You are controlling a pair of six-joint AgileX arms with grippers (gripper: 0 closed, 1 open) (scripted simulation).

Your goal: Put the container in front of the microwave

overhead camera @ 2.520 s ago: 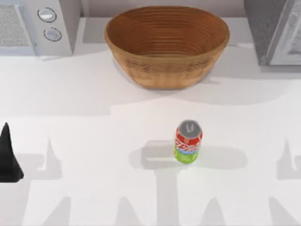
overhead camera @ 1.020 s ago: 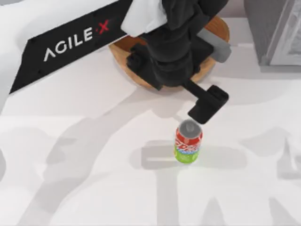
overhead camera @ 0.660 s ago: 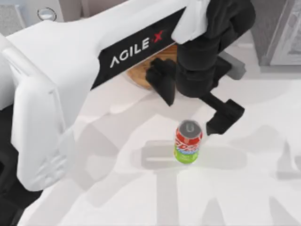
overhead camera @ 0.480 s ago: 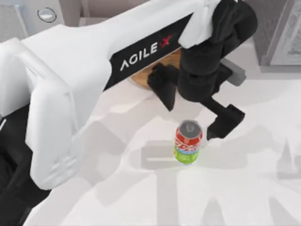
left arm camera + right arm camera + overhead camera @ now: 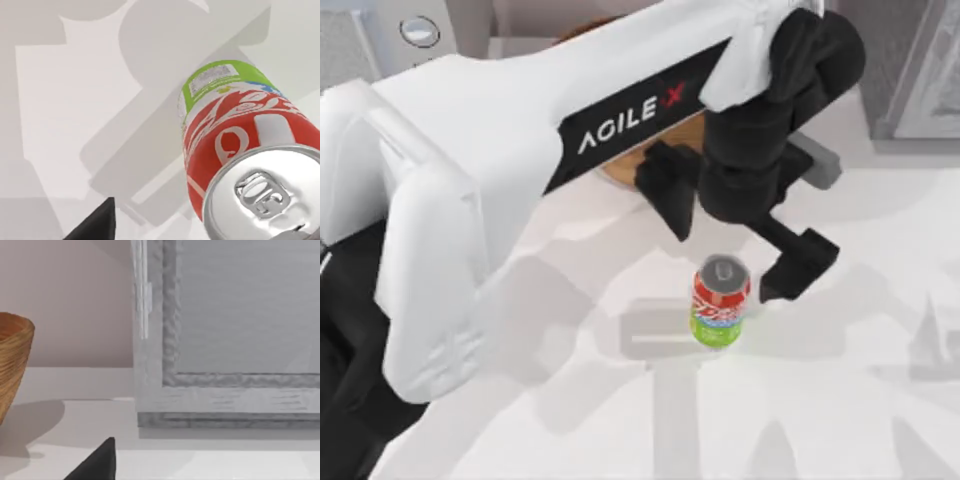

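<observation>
Fingers (image 5: 798, 268) of the left gripper (image 5: 735, 245) spread wide around the upright can (image 5: 720, 302), not yet gripping; the microwave (image 5: 415, 30) waits well apart.

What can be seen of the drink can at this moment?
The can stands upright on the white table, near the middle and a little to the right. It has a silver pull-tab top, a red upper band with white lettering and a lime-green lower part. The left gripper hangs open astride its top; contact with the fingers cannot be told.
</observation>
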